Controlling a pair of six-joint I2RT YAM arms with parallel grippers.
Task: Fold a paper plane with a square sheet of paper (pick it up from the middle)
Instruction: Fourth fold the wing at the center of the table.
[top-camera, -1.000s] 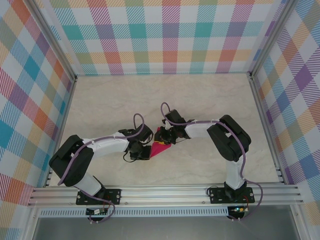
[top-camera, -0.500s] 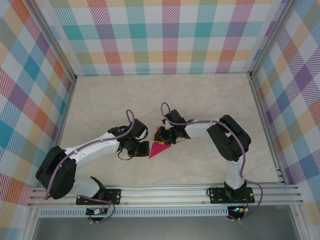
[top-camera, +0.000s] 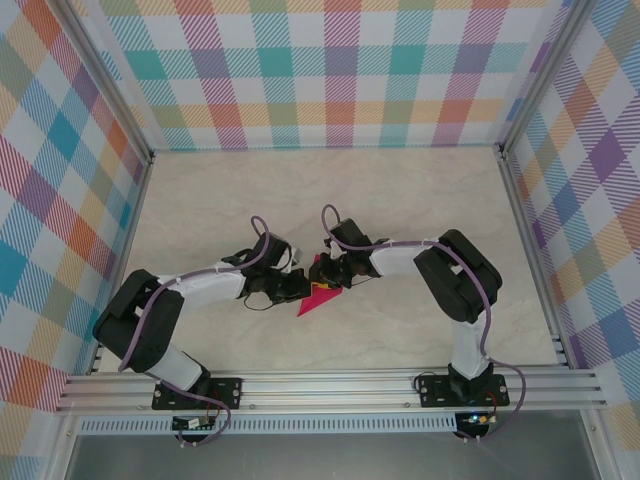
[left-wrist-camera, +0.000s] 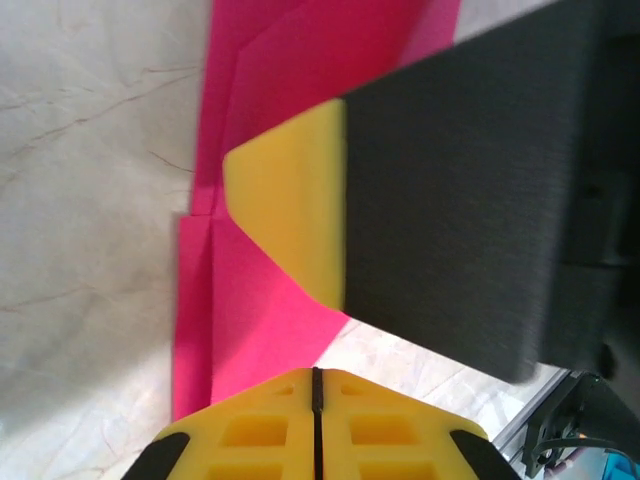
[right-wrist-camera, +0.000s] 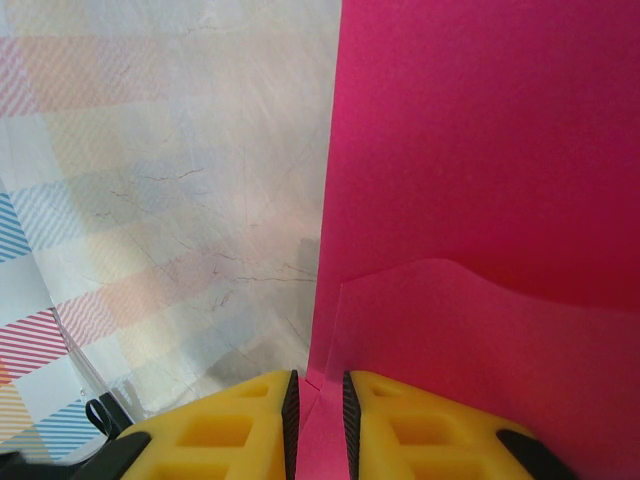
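One paper plane (top-camera: 318, 298), two hands (top-camera: 297, 288) (top-camera: 334, 275)

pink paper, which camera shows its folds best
Left wrist view: the pink paper spreads out below it, its layered edges and creases plain, though partly covered. The right wrist view gives a close-up of one curved flap edge; the top view, a small pointed shape.

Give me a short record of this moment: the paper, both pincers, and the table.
object: pink paper, partly folded, pointed end toward the arm bases
place: middle of the table, between the two pincers
left side: left pincer shut, tip over the paper; cannot tell if it grips it
right side: right pincer part open at the paper's edge
surface: pale marble pattern
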